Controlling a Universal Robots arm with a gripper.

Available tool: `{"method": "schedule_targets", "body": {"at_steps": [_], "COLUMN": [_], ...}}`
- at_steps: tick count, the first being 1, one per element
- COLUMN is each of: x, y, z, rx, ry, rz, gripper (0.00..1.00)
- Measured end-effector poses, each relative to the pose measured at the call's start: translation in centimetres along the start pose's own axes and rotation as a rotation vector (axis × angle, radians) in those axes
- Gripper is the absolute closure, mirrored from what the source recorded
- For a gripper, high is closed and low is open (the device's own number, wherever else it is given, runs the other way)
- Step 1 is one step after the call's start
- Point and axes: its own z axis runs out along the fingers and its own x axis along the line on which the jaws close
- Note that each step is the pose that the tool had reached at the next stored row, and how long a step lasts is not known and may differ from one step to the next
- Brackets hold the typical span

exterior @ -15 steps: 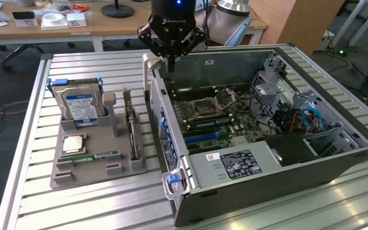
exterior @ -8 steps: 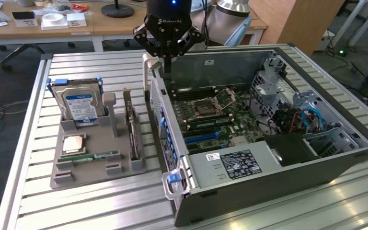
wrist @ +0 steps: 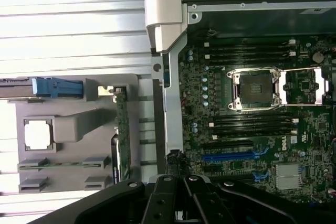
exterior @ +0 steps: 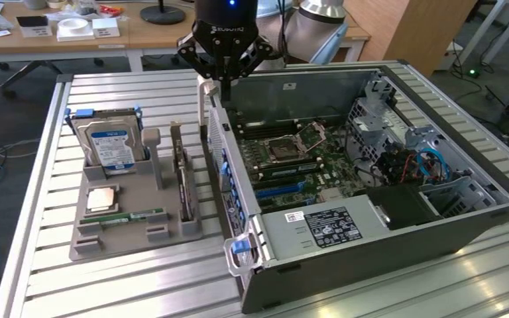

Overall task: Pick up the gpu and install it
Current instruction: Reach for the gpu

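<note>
surface: slatted metal table (exterior: 130, 278); on it: grey parts holder (exterior: 91, 246); open computer case (exterior: 396, 260)

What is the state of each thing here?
Dark metal computer case: open.
Black robot hand: shut, above the case wall.
Thin black gpu card: on edge in grey holder, not held.
Silver blue-labelled hard drive: upright in holder.
Metal processor socket: open, empty.

Gpu (exterior: 183, 189) edge-on in tray (exterior: 117, 233), faces largely hidden.
</note>
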Motion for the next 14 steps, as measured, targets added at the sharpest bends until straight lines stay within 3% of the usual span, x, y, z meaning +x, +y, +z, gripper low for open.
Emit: {"method": "schedule_targets", "body": {"at_steps": [14], "x": [1.6], "y": [-0.12], "z": [-0.05], "rx": [0.0001], "ry": [0.0000], "rz": [0.000], "gripper": [0.89]}}
